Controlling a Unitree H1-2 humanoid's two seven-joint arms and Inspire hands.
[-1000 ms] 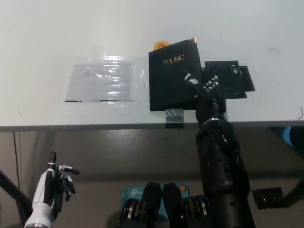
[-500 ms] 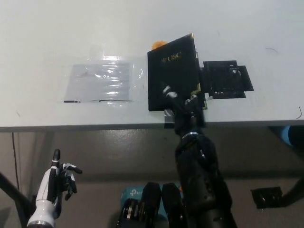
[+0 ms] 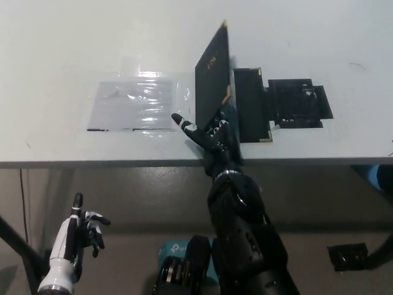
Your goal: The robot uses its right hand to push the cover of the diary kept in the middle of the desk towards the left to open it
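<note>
The black diary lies near the middle of the white desk. Its front cover, with gold lettering, stands almost upright on edge, swung up toward the left. My black right hand is open at the cover's lower edge, fingers spread against it, thumb pointing left over the desk. The dark inside page shows to the right of the raised cover. My white left hand hangs below the desk edge at the lower left, fingers loosely apart and holding nothing.
A clear plastic sleeve lies flat on the desk left of the diary. A black flat piece lies right of the diary. The desk's front edge runs just below my right hand.
My right hand has moved left along the diary's lower edge, and the cover has swung up from nearly flat to almost upright. The left hand has hardly moved.
</note>
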